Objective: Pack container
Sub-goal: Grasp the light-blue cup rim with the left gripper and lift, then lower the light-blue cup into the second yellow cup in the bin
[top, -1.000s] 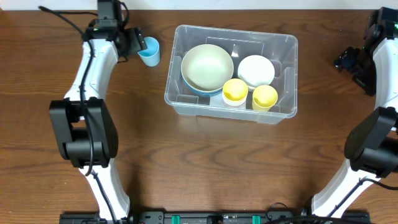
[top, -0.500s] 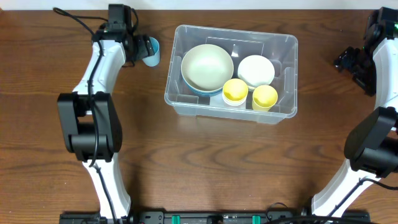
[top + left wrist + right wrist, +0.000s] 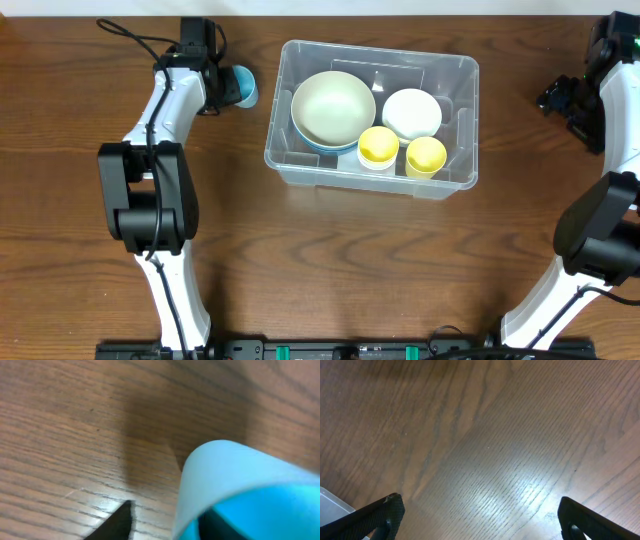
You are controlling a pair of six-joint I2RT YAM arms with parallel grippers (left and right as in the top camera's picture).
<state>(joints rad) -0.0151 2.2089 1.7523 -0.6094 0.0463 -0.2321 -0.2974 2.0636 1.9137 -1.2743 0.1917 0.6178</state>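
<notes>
Overhead, upper left: the left claw is spread about a blue cup, one finger clear of its wall. Mid-frame on the desk stands the container, holding bowls and yellow cups. Far right, the right claw gapes wide.

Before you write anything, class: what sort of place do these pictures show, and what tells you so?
Probably a robotics lab workbench rather than a kitchen: a left arm and right arm stand at one wooden table, and a clear container on it holds bowls and yellow cups.
</notes>
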